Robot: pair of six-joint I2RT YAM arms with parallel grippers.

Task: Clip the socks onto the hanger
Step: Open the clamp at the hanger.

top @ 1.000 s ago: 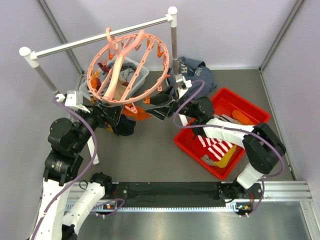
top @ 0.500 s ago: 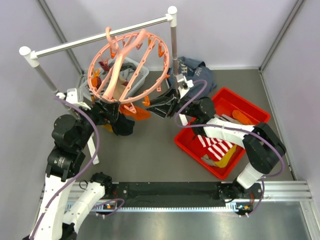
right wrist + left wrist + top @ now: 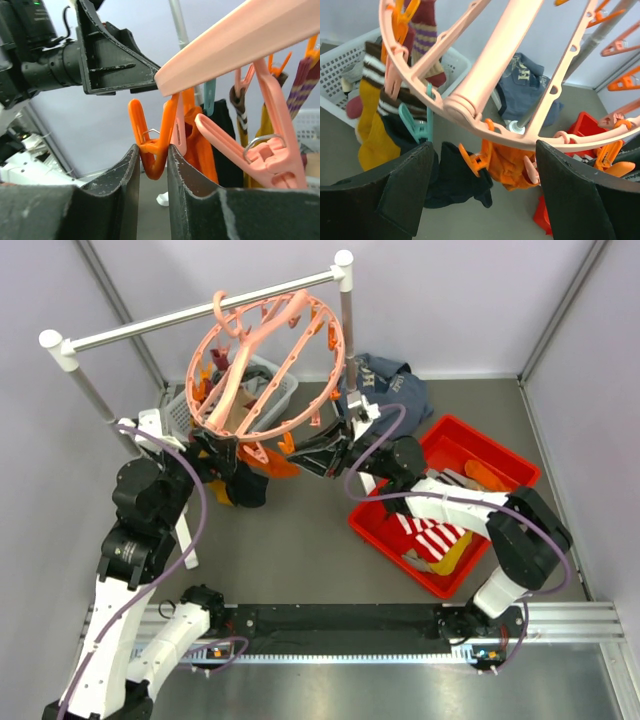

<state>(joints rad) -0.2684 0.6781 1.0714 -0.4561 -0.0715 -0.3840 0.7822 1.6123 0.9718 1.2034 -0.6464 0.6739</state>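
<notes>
The right pincer (image 3: 152, 172) is squeezing an orange clip peg (image 3: 151, 150) on the lower rim of the salmon-pink hanger (image 3: 243, 368). Its two dark fingers are pressing against the peg's handles from either side. The hanger is hanging by its hook from the top bar of the white-and-grey rail stand (image 3: 150, 325) at the far left of the tabletop (image 3: 290, 540), and its ring is tilting toward the camera above.

The left pincer (image 3: 485, 192) is hovering just under the ring with its jaws standing wide apart and holding nothing. The hanger's thick crossbar and rim are crossing above the gap between them.

Several socks are already dangling from pegs on the ring: an orange sock (image 3: 507, 167), a dark sock (image 3: 455, 180) and a yellow sock (image 3: 372, 145) with a brown-and-white cuff. A maroon striped one is showing higher up on the rim.

More socks are waiting in the red bin (image 3: 500, 462) on the right of the tabletop, among them a red-and-white striped pair (image 3: 430, 535). A white basket (image 3: 283, 390) is sitting behind the hanger, and a navy garment (image 3: 395, 385) with white lettering is lying beside the stand's right post.
</notes>
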